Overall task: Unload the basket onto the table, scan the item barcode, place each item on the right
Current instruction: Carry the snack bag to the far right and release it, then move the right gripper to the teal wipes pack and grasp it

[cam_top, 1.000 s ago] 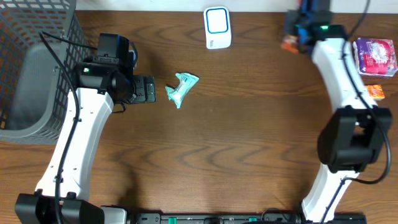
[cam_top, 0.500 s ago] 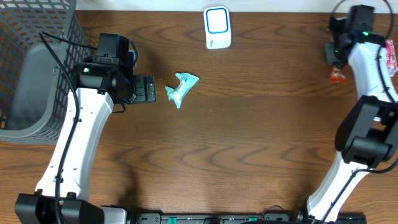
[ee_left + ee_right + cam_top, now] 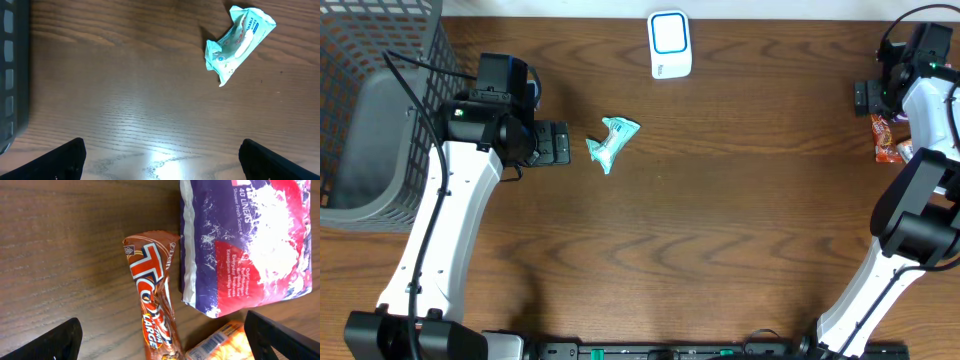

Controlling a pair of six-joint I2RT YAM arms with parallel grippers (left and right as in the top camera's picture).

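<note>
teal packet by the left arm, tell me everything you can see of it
The teal packet is a small pouch of glossy plastic film, mint green with white patches and blue print too fine to read. It is crumpled and kinked near the middle, with one end pinched narrow. It lies flat on the brown wooden table, slanted rather than square to the edges, just ahead of the open left pincer, which does not touch it. Only the table is in contact with it.
</note>
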